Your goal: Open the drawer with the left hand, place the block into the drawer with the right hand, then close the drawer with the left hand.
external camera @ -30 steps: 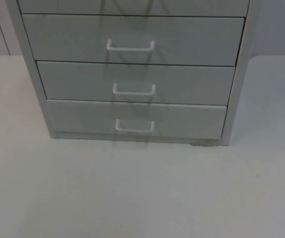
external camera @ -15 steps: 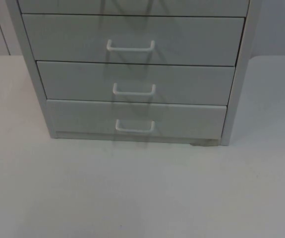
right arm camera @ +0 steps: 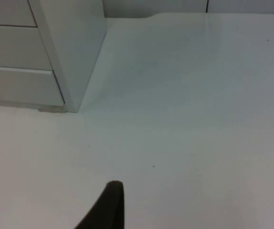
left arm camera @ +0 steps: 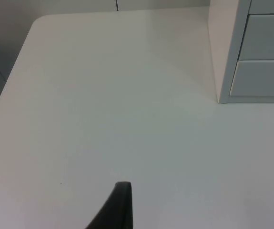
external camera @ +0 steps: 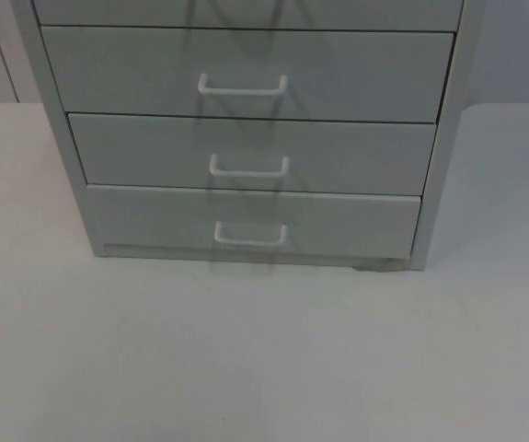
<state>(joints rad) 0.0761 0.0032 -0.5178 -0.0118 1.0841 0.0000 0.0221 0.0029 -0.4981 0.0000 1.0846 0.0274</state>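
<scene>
A light grey drawer cabinet (external camera: 443, 138) stands at the back middle of the white table. Its bottom drawer (external camera: 338, 221), middle drawer (external camera: 356, 157) and upper drawer (external camera: 356, 78) are all shut, each with a white loop handle (external camera: 250, 237). My left gripper (left arm camera: 120, 205) hovers over bare table to the left of the cabinet's left front corner (left arm camera: 227, 57), well apart from it. To the right of the cabinet's right side wall (right arm camera: 72, 47), my right gripper (right arm camera: 109, 202) hangs over bare table, also apart from it. Both arms wait.
The white table top (external camera: 264, 368) stretches open in front of the cabinet and on both sides. Its rounded far left corner (left arm camera: 37, 21) meets the grey partition wall (left arm camera: 70, 5). A small dark scrap (external camera: 374, 268) lies at the cabinet's front right foot.
</scene>
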